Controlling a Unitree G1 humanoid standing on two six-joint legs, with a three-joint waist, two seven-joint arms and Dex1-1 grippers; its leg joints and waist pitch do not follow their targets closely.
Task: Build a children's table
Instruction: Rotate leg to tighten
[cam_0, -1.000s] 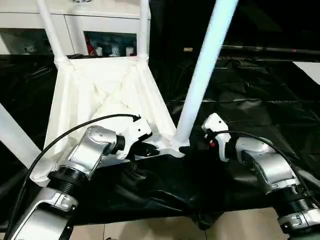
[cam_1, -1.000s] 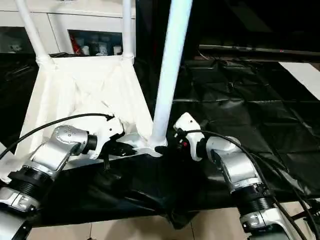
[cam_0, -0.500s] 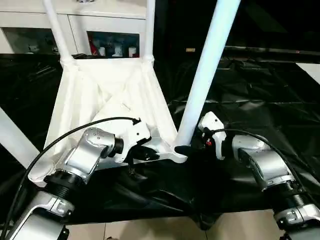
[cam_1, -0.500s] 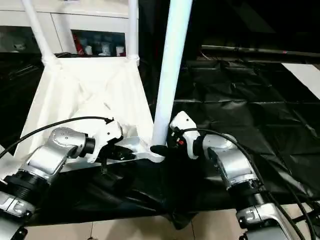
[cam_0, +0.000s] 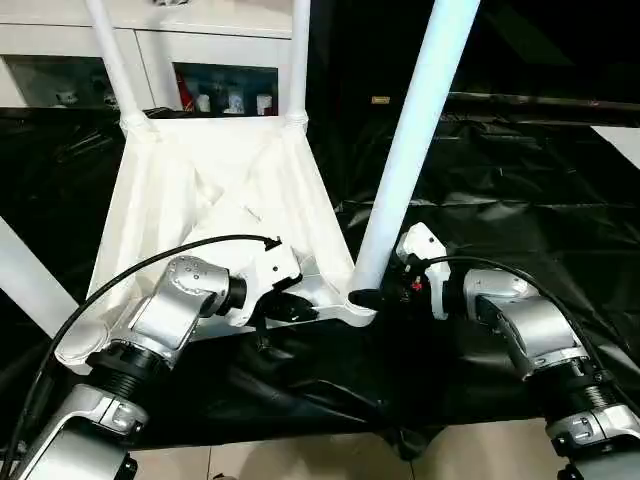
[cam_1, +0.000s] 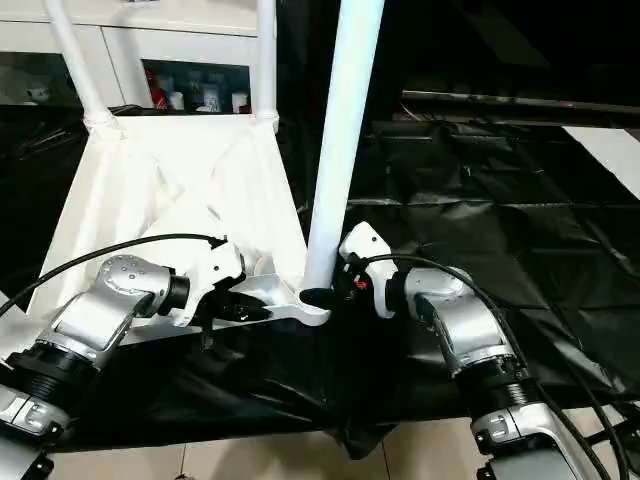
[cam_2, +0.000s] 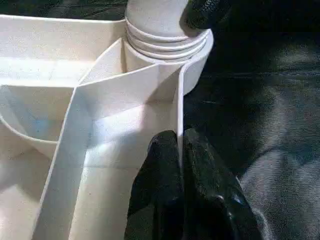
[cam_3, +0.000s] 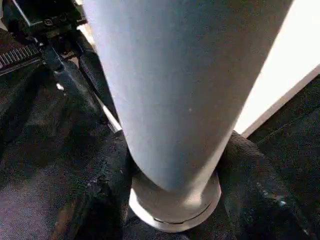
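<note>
little has shifted: right gripper (cam_0: 368, 298) still clasps leg (cam_0: 408, 150) at tabletop (cam_0: 200, 200) socket.

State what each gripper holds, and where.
Left gripper pinches the tabletop's edge wall near the corner socket. Right gripper clasps the leg at its base.

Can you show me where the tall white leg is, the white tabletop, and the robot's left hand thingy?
Tall white leg (cam_0: 405, 170), left eye view, mid-shaft.
White tabletop (cam_0: 180, 190), left eye view, ribbed underside.
Left end effector (cam_2: 181, 155), left wrist view, fingertips pinching the tabletop's wall.
</note>
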